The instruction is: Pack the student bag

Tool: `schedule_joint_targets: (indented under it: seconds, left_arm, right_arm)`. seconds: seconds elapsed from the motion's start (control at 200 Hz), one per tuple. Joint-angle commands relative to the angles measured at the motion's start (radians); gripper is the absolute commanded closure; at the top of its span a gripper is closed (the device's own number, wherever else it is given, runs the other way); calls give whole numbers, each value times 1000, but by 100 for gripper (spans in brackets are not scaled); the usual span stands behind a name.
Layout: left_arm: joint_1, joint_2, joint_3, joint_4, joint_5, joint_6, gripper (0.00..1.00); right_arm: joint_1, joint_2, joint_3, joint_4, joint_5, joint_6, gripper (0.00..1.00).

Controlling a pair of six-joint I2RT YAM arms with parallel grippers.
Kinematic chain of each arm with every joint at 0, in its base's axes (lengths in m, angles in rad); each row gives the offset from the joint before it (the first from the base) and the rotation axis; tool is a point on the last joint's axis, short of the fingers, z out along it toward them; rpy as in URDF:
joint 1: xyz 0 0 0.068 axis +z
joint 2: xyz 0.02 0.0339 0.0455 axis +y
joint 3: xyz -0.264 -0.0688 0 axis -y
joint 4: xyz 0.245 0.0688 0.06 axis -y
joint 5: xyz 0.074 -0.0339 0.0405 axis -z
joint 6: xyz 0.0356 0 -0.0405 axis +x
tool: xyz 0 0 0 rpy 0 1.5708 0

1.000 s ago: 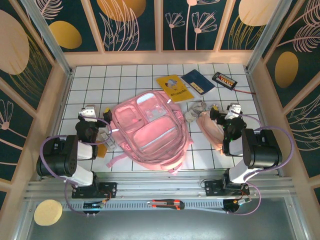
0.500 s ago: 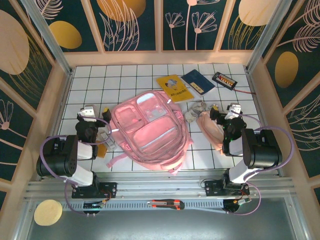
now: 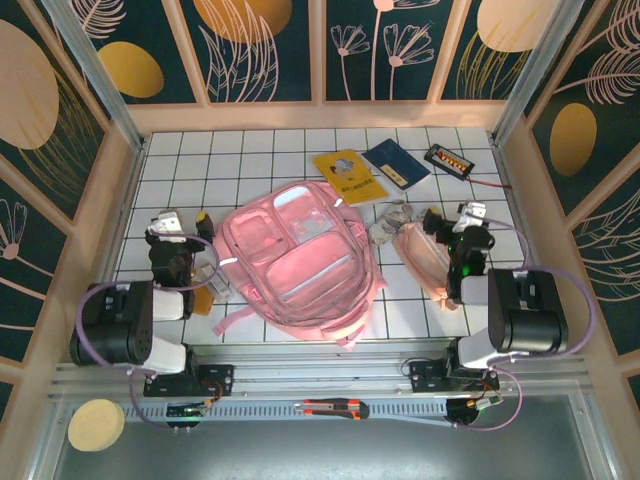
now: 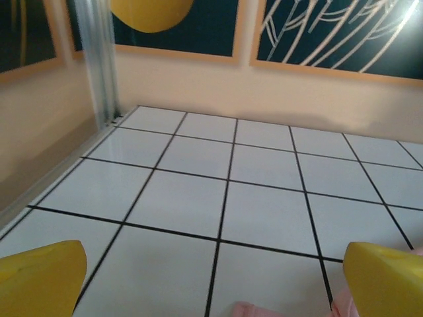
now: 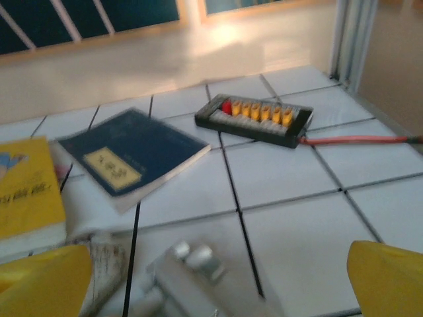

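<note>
The student bag (image 3: 300,265), a big pink backpack with see-through front pockets, lies flat in the middle of the tiled table. My left gripper (image 3: 182,221) hovers just left of it, open; its yellow fingertips (image 4: 39,277) frame bare tiles, with a sliver of the pink bag (image 4: 264,309) at the bottom edge. My right gripper (image 3: 454,216) is to the bag's right, above the slim pale-pink pouch (image 3: 425,260), also open. Between its yellow fingertips (image 5: 390,277) lies a blurred silvery packet (image 5: 192,271), untouched.
A yellow book (image 3: 348,177) (image 5: 26,191), a dark blue notebook (image 3: 396,162) (image 5: 129,155) and a black strip with orange cells (image 3: 448,159) (image 5: 254,115) on a red cable (image 5: 357,139) lie at the back. A utility knife (image 3: 335,408) rests on the front rail.
The left gripper has drifted slightly left and the right gripper has barely moved. Both stay open; nothing on the table has moved.
</note>
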Motion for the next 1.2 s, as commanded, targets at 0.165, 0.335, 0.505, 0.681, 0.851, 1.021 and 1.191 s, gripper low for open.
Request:
schedule_joint_targets:
  seconds: [0.165,0.335,0.505,0.681,0.851,1.021,1.191]
  left_arm:
    - [-5,-305,142,-547,-119,-117,1]
    - [-4,-400,261,-842,-25,-185,1]
    - [-82,-381,405,-1094,34,-205,1]
    - [-165,-206,552,-1315,164,-252,1]
    - [-276,-156,587,-1347,219,-263,1]
    - [-461,-47,716,-1493,127,-166,1]
    - [-629,8,759,-1528,95,-135,1]
  right_arm:
    - [24,-83,507,-942,-71,297,1]
    - [125,-45,670,-1185,-180,358,4]
    - [250,53,833,-1396,-290,355,7]
    - [342,101,885,-1442,-359,373,8]
    - [386,156,906,-1496,-377,383,9]
    - [398,179,860,-1510,-407,401,12]
    - [402,168,800,-1504,-406,410,15]
